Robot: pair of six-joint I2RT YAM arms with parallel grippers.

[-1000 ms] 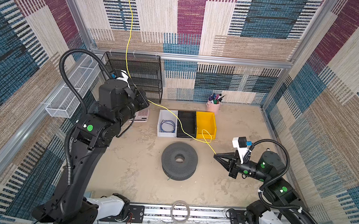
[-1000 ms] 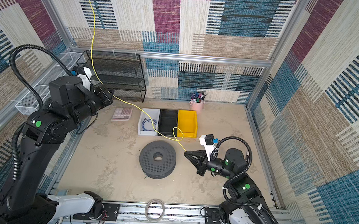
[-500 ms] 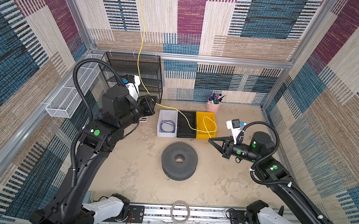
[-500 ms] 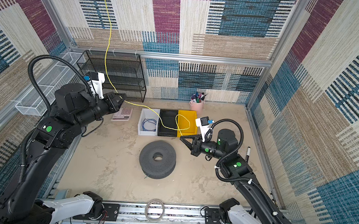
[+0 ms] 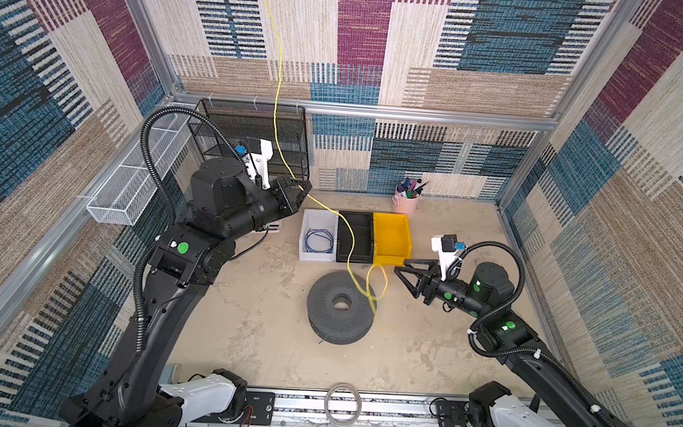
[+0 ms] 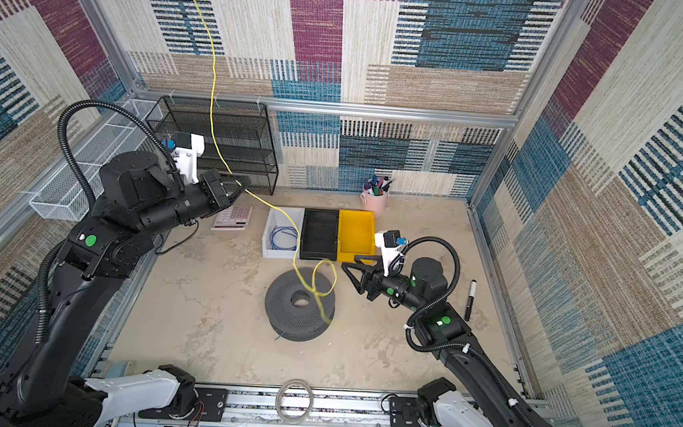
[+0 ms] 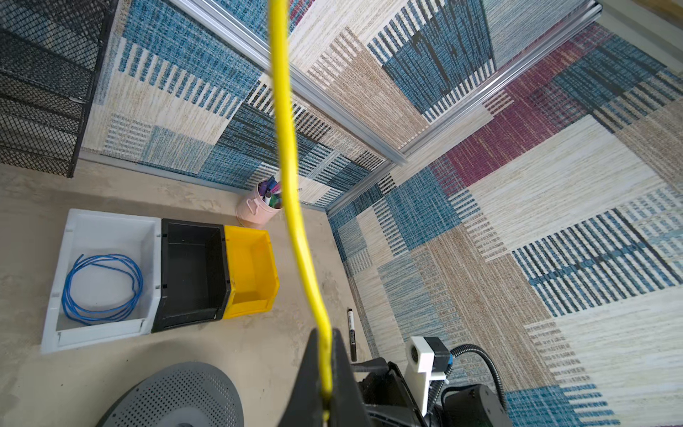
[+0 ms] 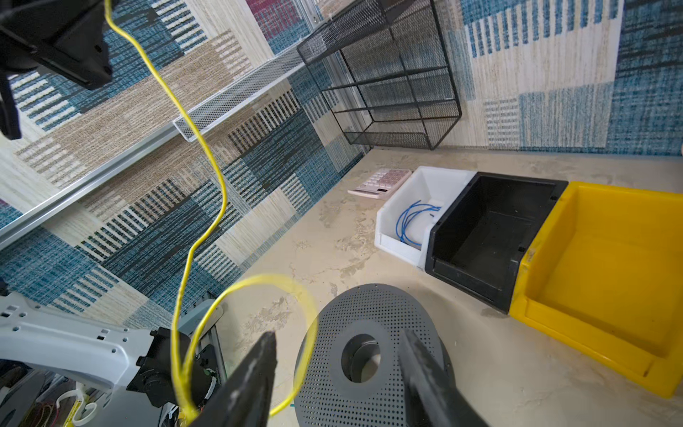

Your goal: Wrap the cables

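L gripper [image 5: 299, 189] clenched on yellow cable [image 7: 286, 148], held aloft; cable sags into loop over grey spool [image 5: 324, 309]. R gripper [image 5: 401, 266] jaws apart, empty, just beside loop. Blue cable [image 5: 319, 241] coiled in white bin [image 5: 316, 257].

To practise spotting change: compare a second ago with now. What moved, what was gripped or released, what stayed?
The right gripper carried the yellow cable toward the bins, then opened and let go; the freed loop now droops, blurred, over the grey spool. The left gripper edged toward the middle, still shut on the cable. The blue cable, bins and spool stayed put.
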